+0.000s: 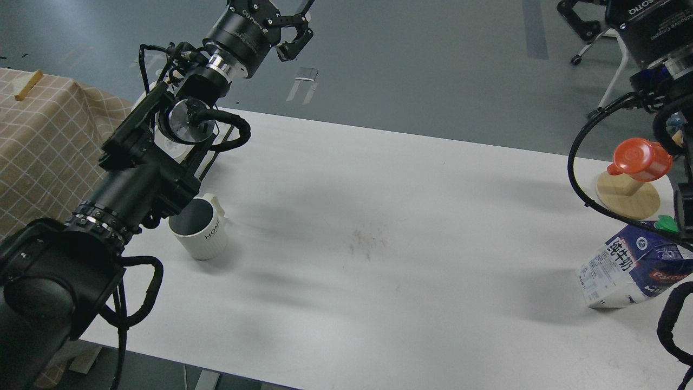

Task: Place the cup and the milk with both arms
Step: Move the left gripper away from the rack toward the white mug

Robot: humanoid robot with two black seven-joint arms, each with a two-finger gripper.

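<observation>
Desk point(411, 227) surface runs white and bare across its whole middle, with only a faint smudge near the centre; the widest open room lies between the two task things.

At the left edge stands the cup point(201, 230), a white ribbed mug with a dark inside and "HOME" lettering, upright, its cream handle turned toward the far side. It sits just beside the left arm's forearm, which partly covers its left rim. The near edge is some way in front of it.

At the right edge stands the milk carton point(628, 268), blue and white with a green screw cap, leaning in this view, close to the near right corner. The right arm's cables and a dark link cross in front of its right side. Behind it, toward the far right corner, an orange-red plastic cup point(640, 158) hangs tilted on a round wooden stand point(628, 196).

The left gripper point(295, 30) is raised beyond the far edge, over the grey floor, its fingers spread apart and holding nothing. The right gripper is partly in the picture at the top right corner; only its body and one dark finger linkage show, so I cannot tell its fingers' state.

A checked tablecloth point(43, 141) covers a separate table off the left edge.
</observation>
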